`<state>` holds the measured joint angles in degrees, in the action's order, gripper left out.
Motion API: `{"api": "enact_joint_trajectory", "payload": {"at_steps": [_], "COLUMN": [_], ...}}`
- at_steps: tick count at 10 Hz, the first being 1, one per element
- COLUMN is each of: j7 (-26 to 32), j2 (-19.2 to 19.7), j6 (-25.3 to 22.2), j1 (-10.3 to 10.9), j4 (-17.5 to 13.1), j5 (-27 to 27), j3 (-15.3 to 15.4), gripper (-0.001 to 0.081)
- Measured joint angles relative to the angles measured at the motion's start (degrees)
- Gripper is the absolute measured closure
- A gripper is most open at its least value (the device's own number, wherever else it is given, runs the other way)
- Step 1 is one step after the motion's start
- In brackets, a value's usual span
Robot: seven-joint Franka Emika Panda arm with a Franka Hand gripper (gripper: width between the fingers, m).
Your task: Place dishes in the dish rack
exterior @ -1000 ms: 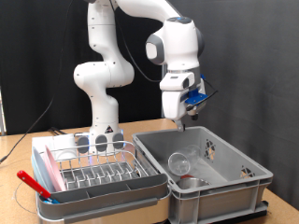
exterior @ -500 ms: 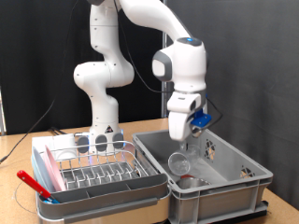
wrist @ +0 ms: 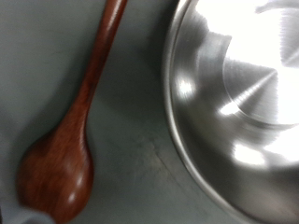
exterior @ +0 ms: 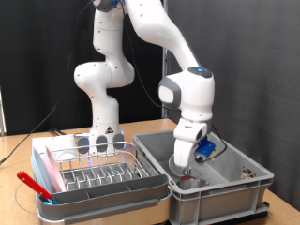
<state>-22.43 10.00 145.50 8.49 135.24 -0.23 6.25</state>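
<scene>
A: Since the earlier frame the gripper (exterior: 187, 167) has sunk into the grey crate (exterior: 251, 178).

B: Noted. Spoon (wrist: 77, 131) lies directly below, handle running lengthwise beside the steel bowl (wrist: 243, 98). Jaw opening: cannot tell. Dish rack (exterior: 141, 193) sits apart.

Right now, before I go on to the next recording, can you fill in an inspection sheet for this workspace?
Surface: wooden table carrying the dish rack and a grey crate, side by side.
Job's things: steel bowl and reddish-brown spoon lie apart on the crate floor; a clear glass shows in the crate.
Clutter: red-handled item and pink piece at the rack's left end in the exterior view.
Gripper: gripper lowered into the crate; fingers not visible.
Cables: a dark cable hangs at the exterior view's left.
Surroundings: black curtain.
</scene>
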Motion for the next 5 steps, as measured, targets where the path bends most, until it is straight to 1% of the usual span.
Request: {"api": "enact_joint_trajectory", "payload": {"at_steps": [2, 5], "j7": [-2.1, -2.5], "j2": [3.6, 7.0], "j6": [3.9, 8.0], "j1": [0.4, 0.6], "j4": [-0.1, -0.5], "j5": [-1.9, -2.3], "j3": [0.0, 0.0], "gripper": [0.0003, 0.0003]}}
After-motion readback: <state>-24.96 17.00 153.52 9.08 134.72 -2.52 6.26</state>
